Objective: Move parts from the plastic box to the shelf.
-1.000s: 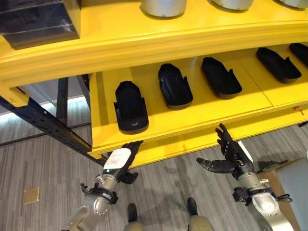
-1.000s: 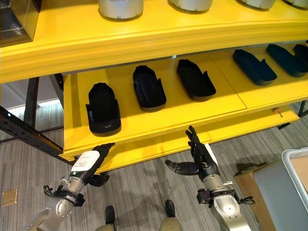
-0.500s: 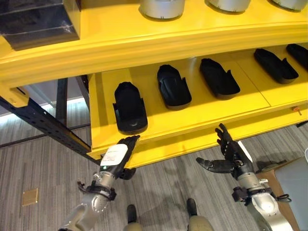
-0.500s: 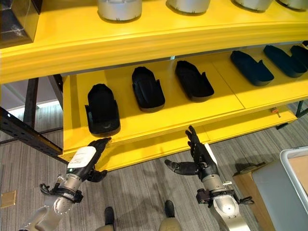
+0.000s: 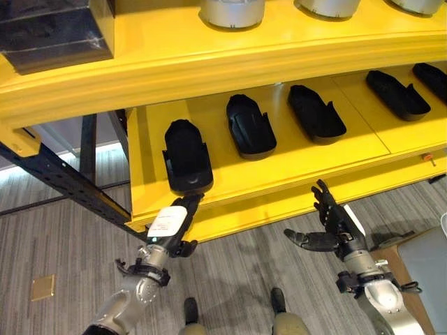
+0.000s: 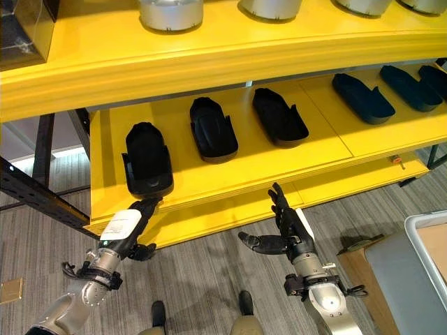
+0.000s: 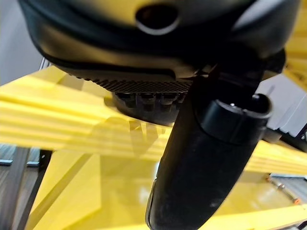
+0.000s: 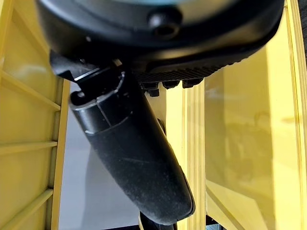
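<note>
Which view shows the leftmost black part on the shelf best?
The right eye view: the leftmost black part lies whole and near mid-frame on the yellow shelf, with the left hand just below it. The left eye view shows it whole too. The left wrist view shows just a dark edge past the fingers.

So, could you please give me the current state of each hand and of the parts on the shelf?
Left hand: open, empty, fingertips at the shelf edge.
Right hand: open, empty, in front of the shelf.
Black parts: lying in a row on the shelf.
Nearest black part: just beyond the left hand.
</note>
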